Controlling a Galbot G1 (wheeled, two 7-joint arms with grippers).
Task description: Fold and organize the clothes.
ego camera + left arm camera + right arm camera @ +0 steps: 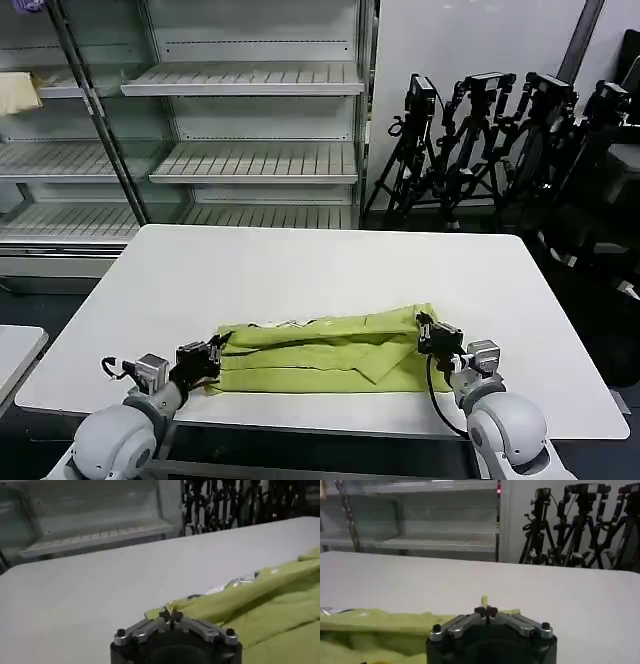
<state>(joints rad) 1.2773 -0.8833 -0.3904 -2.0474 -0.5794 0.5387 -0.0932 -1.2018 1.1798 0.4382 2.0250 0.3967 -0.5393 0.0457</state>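
The clothes are a lime yellow-green T-shirt [320, 350] folded into a long band across the near part of the white table [320, 270]. A strip of white print shows along its far edge [240, 581]. My left gripper [216, 352] is shut on the shirt's left end, with fabric pinched at its tips [170, 615]. At the opposite end my right gripper [428, 328] is shut on the shirt too, and a small tuft of fabric sticks up from its tips [485, 611]. In the right wrist view the shirt [375, 630] spreads away from the jaws.
Metal shelving [250, 110] stands behind the table, with a pale cloth [18, 92] on a shelf at the far left. Black camera tripods [500, 140] crowd the back right. A second white surface [15, 350] touches the left edge.
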